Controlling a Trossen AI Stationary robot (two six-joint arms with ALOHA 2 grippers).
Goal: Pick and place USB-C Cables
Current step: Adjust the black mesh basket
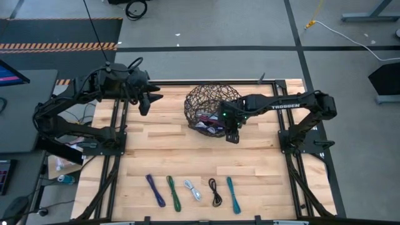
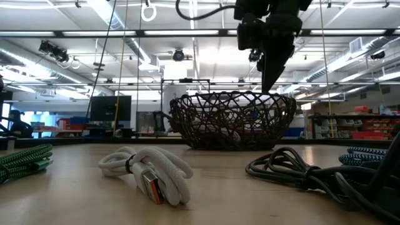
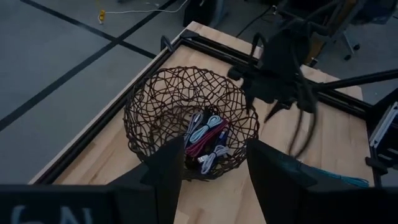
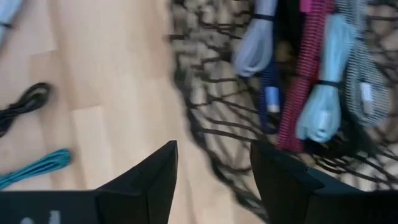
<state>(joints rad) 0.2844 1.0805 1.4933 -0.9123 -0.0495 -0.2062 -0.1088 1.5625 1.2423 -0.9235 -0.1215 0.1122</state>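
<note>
Five cables (image 1: 192, 190) lie in a row; more wait in basket (image 1: 194, 100). Right gripper (image 1: 232, 135) at basket's rim, open, empty. Left gripper (image 1: 147, 100) idle, open.

basket (image 4: 205, 134) and its cables (image 4: 323, 93) blurred in the right wrist view
</note>
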